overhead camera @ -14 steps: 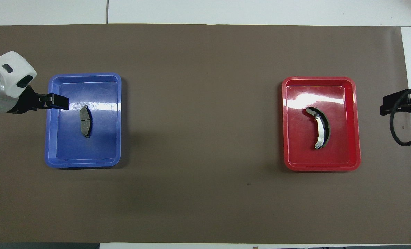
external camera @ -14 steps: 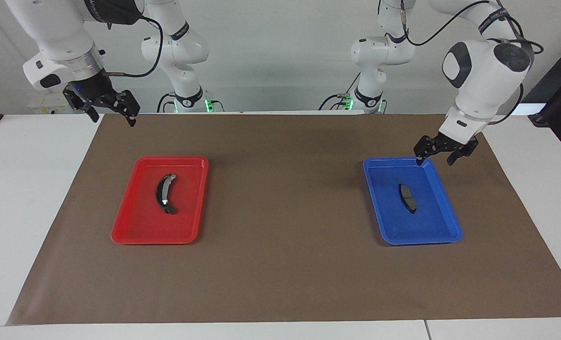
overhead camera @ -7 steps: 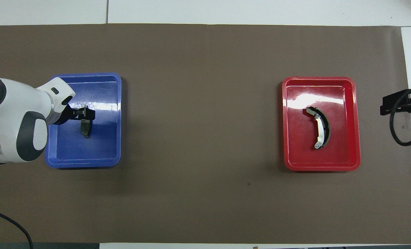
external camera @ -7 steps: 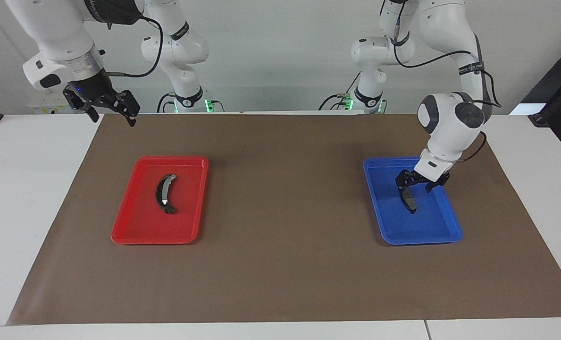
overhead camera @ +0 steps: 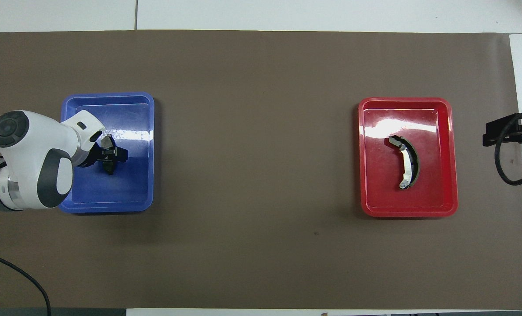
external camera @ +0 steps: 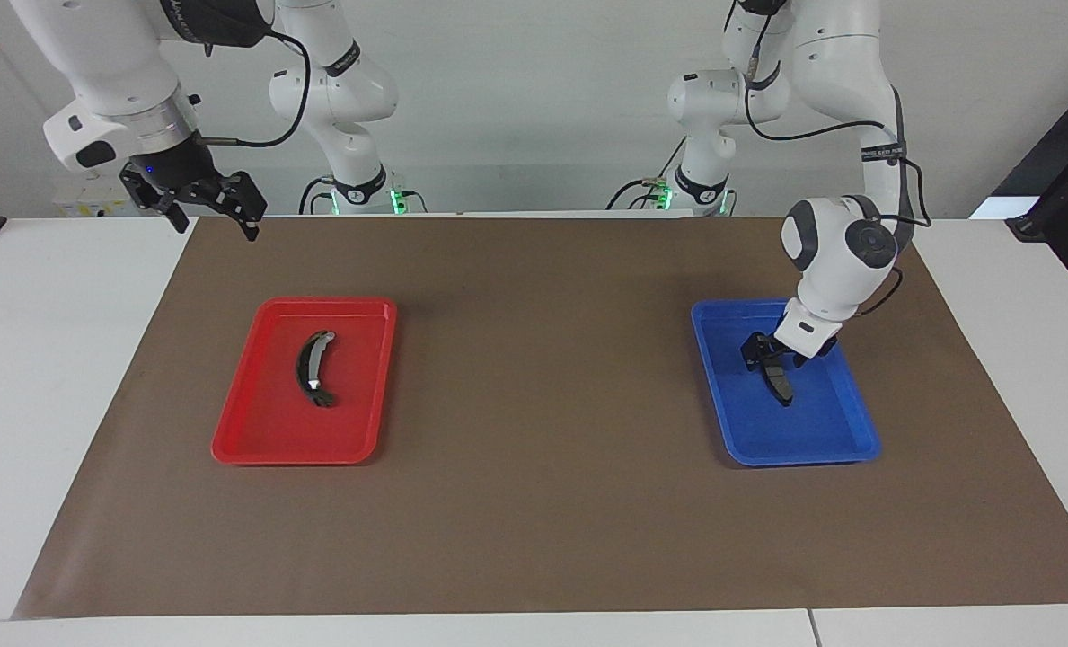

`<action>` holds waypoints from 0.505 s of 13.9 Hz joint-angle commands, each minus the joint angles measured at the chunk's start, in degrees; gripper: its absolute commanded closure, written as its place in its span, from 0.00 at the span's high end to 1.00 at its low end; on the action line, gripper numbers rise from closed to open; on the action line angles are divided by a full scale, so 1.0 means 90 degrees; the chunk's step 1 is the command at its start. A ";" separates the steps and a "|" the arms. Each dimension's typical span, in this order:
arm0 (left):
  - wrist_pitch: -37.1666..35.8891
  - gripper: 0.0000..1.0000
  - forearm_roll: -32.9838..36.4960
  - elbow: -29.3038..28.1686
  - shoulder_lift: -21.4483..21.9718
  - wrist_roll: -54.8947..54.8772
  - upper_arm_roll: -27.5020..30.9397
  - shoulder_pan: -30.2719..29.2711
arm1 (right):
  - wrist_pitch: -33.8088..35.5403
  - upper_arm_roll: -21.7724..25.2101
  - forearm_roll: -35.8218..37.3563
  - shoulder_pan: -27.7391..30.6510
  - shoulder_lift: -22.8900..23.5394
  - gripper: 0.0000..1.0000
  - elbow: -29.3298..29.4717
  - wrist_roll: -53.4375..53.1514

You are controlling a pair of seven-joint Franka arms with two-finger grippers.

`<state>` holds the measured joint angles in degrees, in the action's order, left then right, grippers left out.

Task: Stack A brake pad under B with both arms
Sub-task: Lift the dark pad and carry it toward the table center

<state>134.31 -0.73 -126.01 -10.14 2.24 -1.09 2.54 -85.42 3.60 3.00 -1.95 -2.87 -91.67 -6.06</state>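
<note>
The A brake pad (external camera: 780, 385), short and dark grey, lies in the blue tray (external camera: 825, 436) toward the left arm's end of the table. My left gripper (external camera: 772, 361) is down in that tray, open, its fingers astride the pad's middle. In the overhead view the left gripper (overhead camera: 113, 154) covers the middle of the pad (overhead camera: 107, 141). B (external camera: 311, 368), the black crescent with a silver strip, lies in the red tray (external camera: 354, 422). My right gripper (external camera: 215, 225) waits open, raised over the table edge near the robots.
A brown mat (external camera: 534, 521) covers the table between and around both trays. In the overhead view the blue tray (overhead camera: 131, 193), the red tray (overhead camera: 436, 202), B (overhead camera: 408, 163) and the right gripper (overhead camera: 487, 134) at the mat's edge all show.
My left gripper has come from the tray's rim nearer the robots, turned and dropped into the blue tray onto the pad. The right arm has not moved.
</note>
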 commanded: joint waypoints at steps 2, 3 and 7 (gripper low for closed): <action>0.0184 0.91 -0.0026 -0.0169 -0.0006 0.0073 0.0014 -0.0019 | 0.0057 -0.0039 -0.0031 0.0050 0.0006 1.00 0.0000 0.0127; 0.0223 0.82 -0.0026 -0.0169 -0.0045 0.0034 0.0014 -0.0019 | 0.0057 -0.0039 -0.0031 0.0050 0.0006 1.00 0.0000 0.0127; -0.0127 0.14 -0.0026 -0.0033 -0.0016 -0.0015 0.0023 -0.0009 | 0.0057 -0.0039 -0.0031 0.0050 0.0006 1.00 0.0000 0.0127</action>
<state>134.16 -0.75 -126.13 -10.31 2.37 -1.09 2.54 -85.42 3.60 3.00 -1.95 -2.85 -91.67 -6.06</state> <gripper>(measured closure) 0.454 0.000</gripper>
